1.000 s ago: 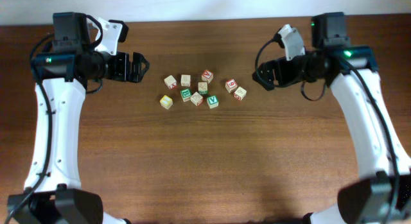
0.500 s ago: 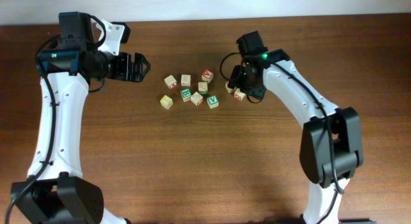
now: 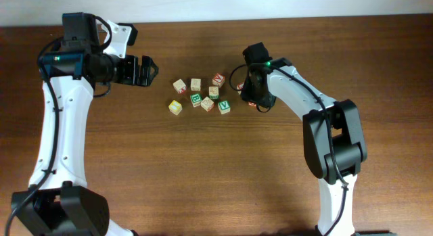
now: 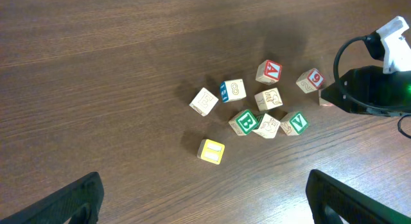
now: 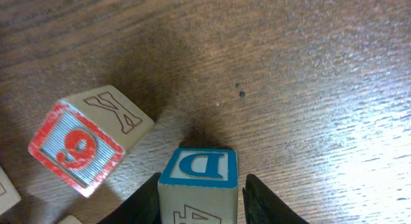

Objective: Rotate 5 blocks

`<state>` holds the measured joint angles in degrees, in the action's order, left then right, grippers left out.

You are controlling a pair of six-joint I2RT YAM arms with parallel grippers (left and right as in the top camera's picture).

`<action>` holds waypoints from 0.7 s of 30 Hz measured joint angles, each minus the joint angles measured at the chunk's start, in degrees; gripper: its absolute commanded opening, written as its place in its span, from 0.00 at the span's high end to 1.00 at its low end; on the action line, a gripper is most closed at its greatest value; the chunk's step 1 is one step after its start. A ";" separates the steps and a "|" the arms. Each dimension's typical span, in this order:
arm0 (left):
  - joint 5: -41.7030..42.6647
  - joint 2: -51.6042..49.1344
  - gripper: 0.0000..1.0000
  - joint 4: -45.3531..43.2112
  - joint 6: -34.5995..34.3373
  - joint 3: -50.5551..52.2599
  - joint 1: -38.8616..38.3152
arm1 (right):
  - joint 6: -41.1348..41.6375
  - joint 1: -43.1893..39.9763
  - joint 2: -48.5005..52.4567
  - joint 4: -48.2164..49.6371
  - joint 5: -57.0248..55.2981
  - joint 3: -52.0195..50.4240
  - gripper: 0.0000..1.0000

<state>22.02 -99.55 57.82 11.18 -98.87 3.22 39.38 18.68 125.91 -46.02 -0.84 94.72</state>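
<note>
Fig.: R gripper (image 5: 200,187) is positioned over the blue-'D' cube (image 5: 198,167) at the cluster's right end, well in from the table's (image 3: 216,175) far edge. Jaws flank it closely; a firm clamp cannot be told. The red-'6' cube (image 5: 77,150) is crowded just beside one finger. The green 'B' cube (image 4: 244,121), green 'V' cube (image 4: 296,123) and yellow cube (image 4: 211,151) are grouped nearby. L gripper (image 4: 212,199) is held wide apart, well clear.

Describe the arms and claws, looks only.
Left arm and right arm: white links, black joint housings, a green light lit near each wrist, thin black cables looping alongside. Left claw and right claw: black fingers.
</note>
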 measured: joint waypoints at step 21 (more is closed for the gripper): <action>-0.02 -0.02 0.01 -0.07 0.00 -0.04 0.00 | -19.63 3.54 -12.11 -26.99 6.58 6.12 0.80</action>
<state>22.00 -99.57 57.76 11.18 -98.91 3.22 19.75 22.22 113.80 -73.01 5.74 100.84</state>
